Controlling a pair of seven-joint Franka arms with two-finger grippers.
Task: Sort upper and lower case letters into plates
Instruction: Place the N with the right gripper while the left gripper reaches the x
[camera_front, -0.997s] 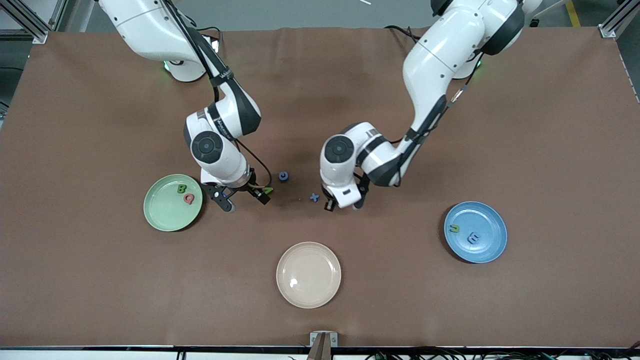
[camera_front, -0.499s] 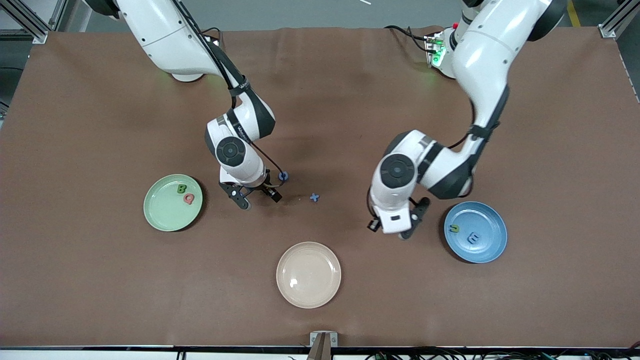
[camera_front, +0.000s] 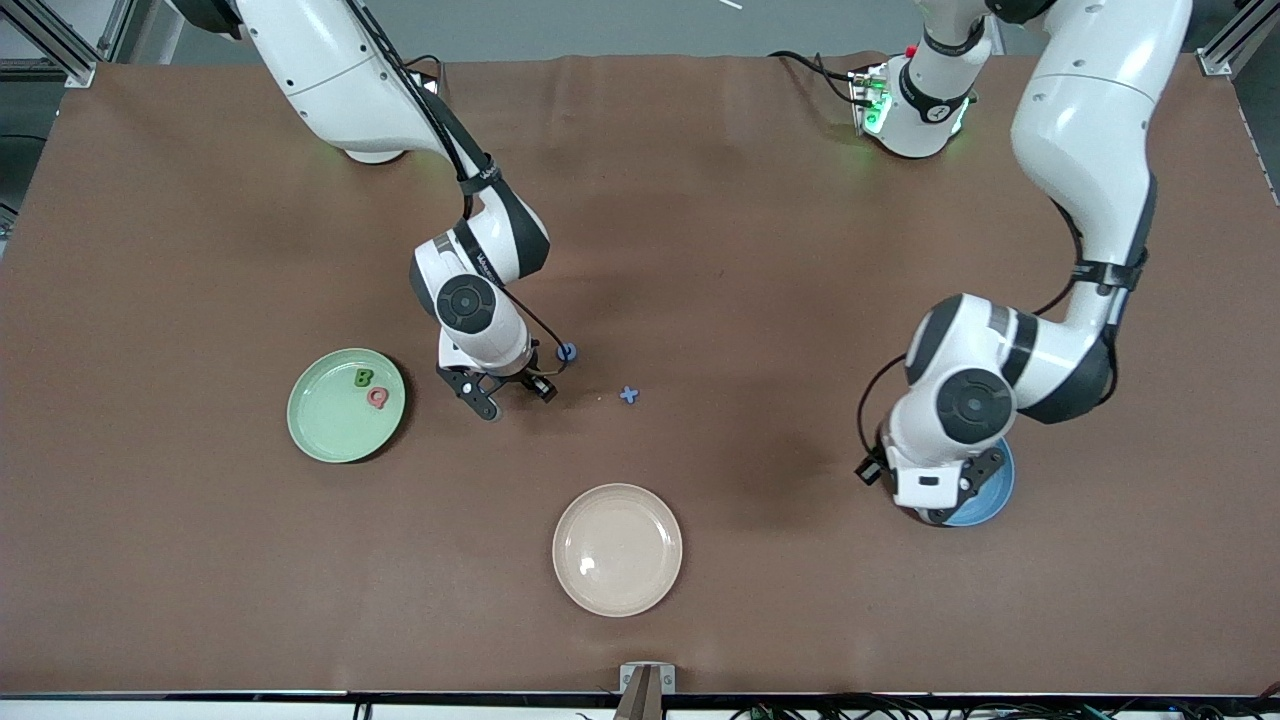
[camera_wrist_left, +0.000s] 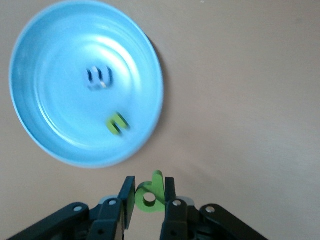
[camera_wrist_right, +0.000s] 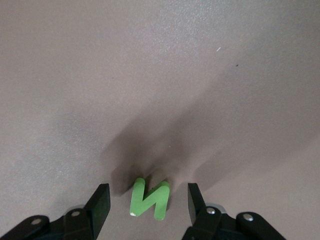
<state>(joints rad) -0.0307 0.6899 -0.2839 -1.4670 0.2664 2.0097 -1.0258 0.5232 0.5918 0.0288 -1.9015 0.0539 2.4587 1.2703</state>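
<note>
My left gripper (camera_wrist_left: 149, 182) is shut on a green lower case letter (camera_wrist_left: 151, 194), hanging just off the rim of the blue plate (camera_wrist_left: 55, 55). That plate holds a blue letter (camera_wrist_left: 100, 77) and a green letter (camera_wrist_left: 116, 123); in the front view the left arm's hand covers most of the blue plate (camera_front: 998, 490). My right gripper (camera_wrist_right: 148, 202) is low over the table's middle, open, its fingers either side of a green N (camera_wrist_right: 148, 200) without touching it. The mint green plate (camera_front: 325, 425) carries a green B (camera_front: 363, 378) and a pink-red letter (camera_front: 378, 398).
A round blue letter (camera_front: 567, 352) lies beside the right gripper (camera_front: 514, 397), and a blue x (camera_front: 628, 395) lies a little toward the left arm's end. A cream plate (camera_front: 617, 549) with nothing in it sits nearer the front camera.
The left arm has swung from the table's middle to the blue plate with the green letter in its grip. The right gripper settled over the N and its fingers drew closer together.
</note>
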